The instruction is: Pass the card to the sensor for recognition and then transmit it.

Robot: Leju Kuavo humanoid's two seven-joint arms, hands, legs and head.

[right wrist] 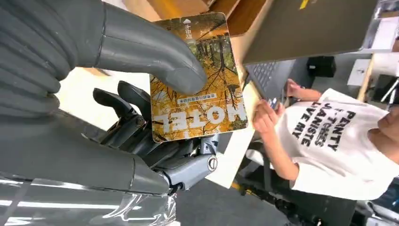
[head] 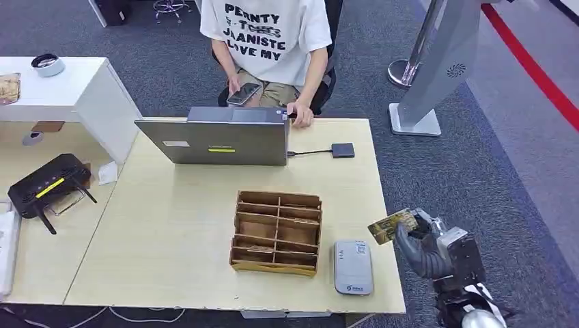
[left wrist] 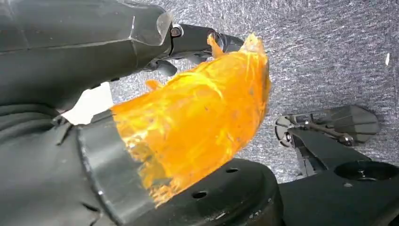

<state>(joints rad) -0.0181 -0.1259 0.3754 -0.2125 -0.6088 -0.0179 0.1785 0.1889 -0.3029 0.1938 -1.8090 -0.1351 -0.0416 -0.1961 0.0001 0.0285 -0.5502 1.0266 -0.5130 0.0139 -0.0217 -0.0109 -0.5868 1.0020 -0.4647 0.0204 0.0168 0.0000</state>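
**Amber hotel card held off the table's right edge, reader just ahead**

Amber and brown, printed with autumn trees and the word HOTEL, the flat plastic card [right wrist: 197,77] is sitting in my right robot hand [head: 418,244], pinched between the thick grey thumb [right wrist: 155,56] on its printed face and the darker fingers [right wrist: 127,106] behind it. I am holding it by one end so that most of its face stays bare, which I judge is what the reader needs. In the head view the card [head: 392,225] is hanging in the air just beyond the right edge of the pale wooden table [head: 177,225], tilted, above the grey carpet.

The grey rounded rectangular card sensor [head: 353,267] is lying flat near the table's front right corner, close to my hand and just beside the brown cardboard divider tray [head: 277,232]. The way across looks open: nothing is standing between the card and the sensor, and I am judging a short move inward and down will do. The tray's wall is the near obstacle on the far side.

A person in a white printed shirt [head: 266,34] is sitting behind the grey laptop [head: 218,141] across the table, probably the one to receive the card.

My left robot hand [left wrist: 94,56] is hanging over the carpet; I cannot tell whether it is open or closed.
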